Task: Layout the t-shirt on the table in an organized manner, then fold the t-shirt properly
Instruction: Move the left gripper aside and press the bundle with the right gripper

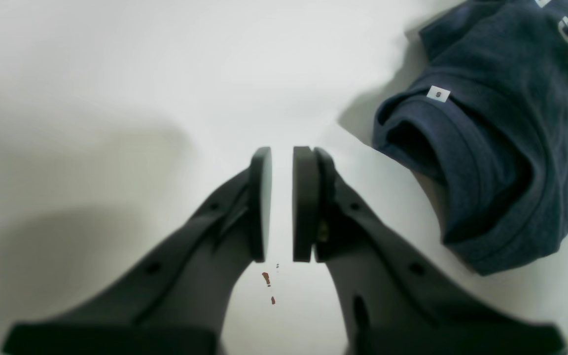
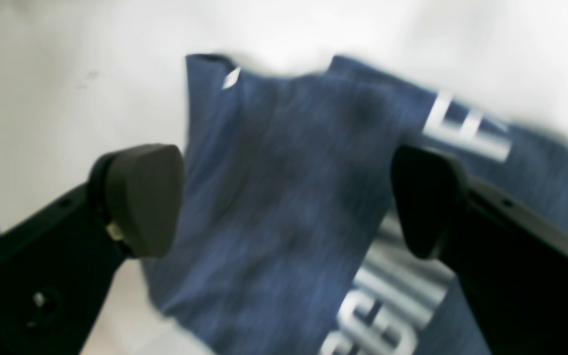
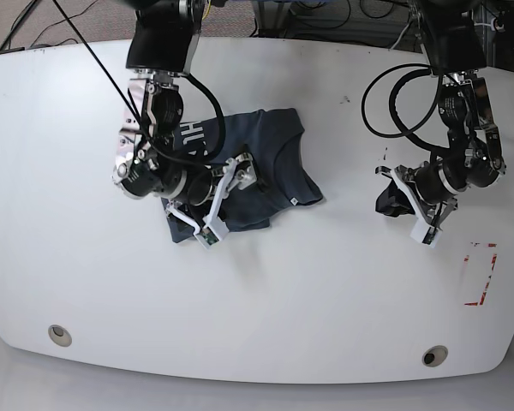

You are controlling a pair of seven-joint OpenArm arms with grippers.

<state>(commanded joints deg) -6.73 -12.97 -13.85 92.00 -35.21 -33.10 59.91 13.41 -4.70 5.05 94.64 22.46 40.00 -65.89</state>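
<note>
the dark slate-blue cotton t-shirt (image 3: 240,175) lies bunched left of centre on the glossy white table (image 3: 325,300). the right gripper (image 2: 284,197) hovers spread wide above it; the left gripper (image 1: 281,204), nearly together, holds nothing. pinching several layers could worsen the tangle.

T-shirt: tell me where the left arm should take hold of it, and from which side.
Probably the rolled hem by the small white tag of the t-shirt. It is the bunched shirt's nearest edge to the left gripper and stands up off the table as a thick fold. Come from that open side, low, fingers opened wider.
</note>
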